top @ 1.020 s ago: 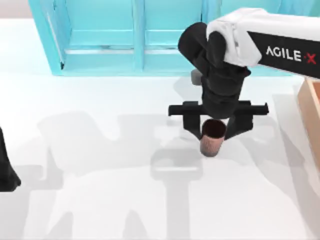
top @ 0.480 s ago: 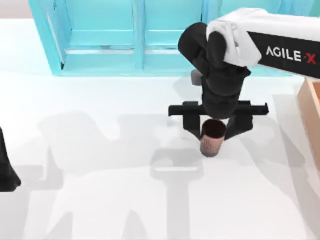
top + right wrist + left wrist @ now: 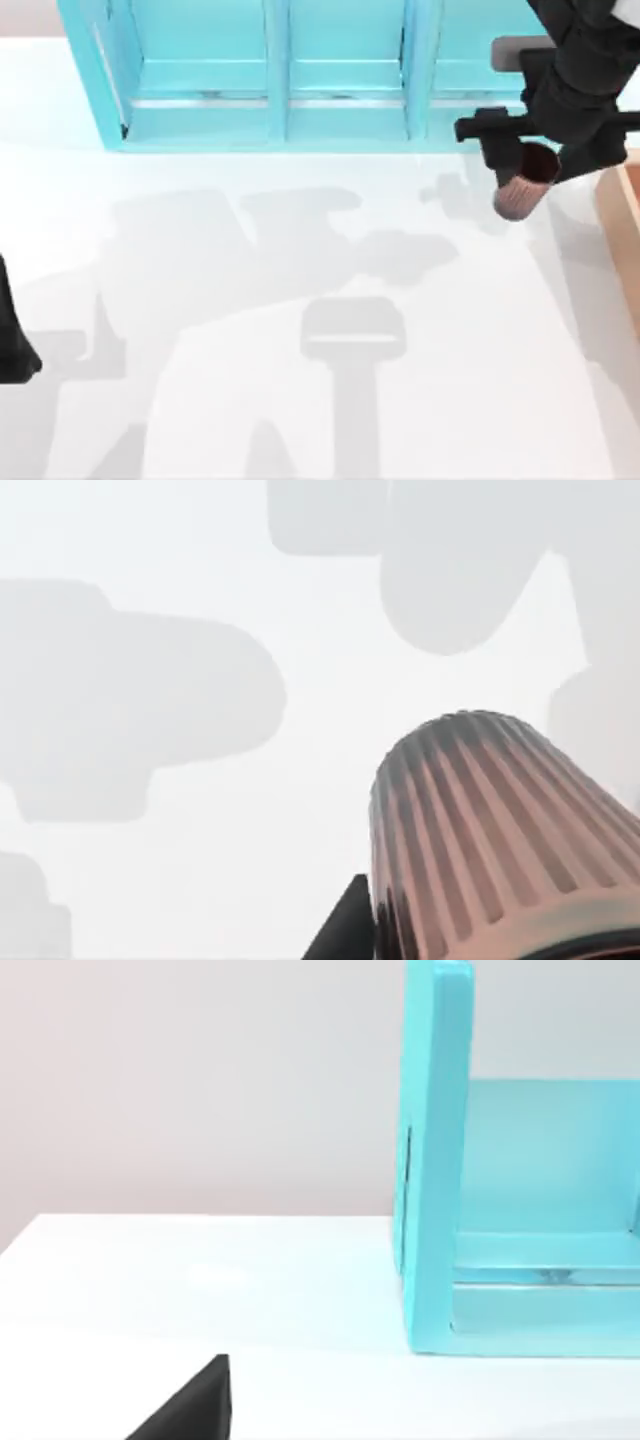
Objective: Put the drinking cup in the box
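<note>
My right gripper (image 3: 547, 166) is shut on the drinking cup (image 3: 520, 193), a small reddish-brown ribbed cup with a dark inside, held in the air above the table at the far right, in front of the cabinet. The cup's ribbed wall (image 3: 490, 830) looms close in the right wrist view, with the white tabletop well below it. The box (image 3: 624, 225), tan-orange wood, shows as a strip at the right edge, just right of the cup. My left arm (image 3: 12, 340) is parked at the table's left edge.
The big turquoise cabinet (image 3: 270, 80) runs along the back of the table, directly behind the right gripper; its side wall (image 3: 437, 1160) stands close in the left wrist view. The white tabletop (image 3: 300, 300) carries only shadows.
The right gripper has lifted the cup off the middle of the table and carried it right and back toward the box. The left arm has not moved.
</note>
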Motion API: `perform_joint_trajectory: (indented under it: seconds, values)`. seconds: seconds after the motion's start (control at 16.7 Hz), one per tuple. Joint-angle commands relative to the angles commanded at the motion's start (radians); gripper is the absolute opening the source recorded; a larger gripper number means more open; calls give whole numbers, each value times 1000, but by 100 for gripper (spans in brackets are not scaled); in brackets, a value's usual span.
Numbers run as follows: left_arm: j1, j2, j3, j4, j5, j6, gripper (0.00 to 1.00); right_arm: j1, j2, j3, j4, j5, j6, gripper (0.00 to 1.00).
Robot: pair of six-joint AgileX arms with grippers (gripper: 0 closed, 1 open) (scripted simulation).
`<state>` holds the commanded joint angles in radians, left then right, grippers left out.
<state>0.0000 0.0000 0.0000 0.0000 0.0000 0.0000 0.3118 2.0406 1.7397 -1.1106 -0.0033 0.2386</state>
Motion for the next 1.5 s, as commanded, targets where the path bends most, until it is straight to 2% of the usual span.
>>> perform_joint_trajectory:
  seconds: [0.3,0.54,1.02,1.5]
  values:
    - [0,0,0,0,0,0,100,-396,-165,-47,-158,11,-336,0]
    - [0,0,0,0,0,0,100,-582,-269,-94,-281,18,-497,0]
    - [0,0,0,0,0,0,100,-608,-287,-120,-288,19,-523,0]
    - [0,0,0,0,0,0,100,-610,-283,-354,-53,19,-524,0]
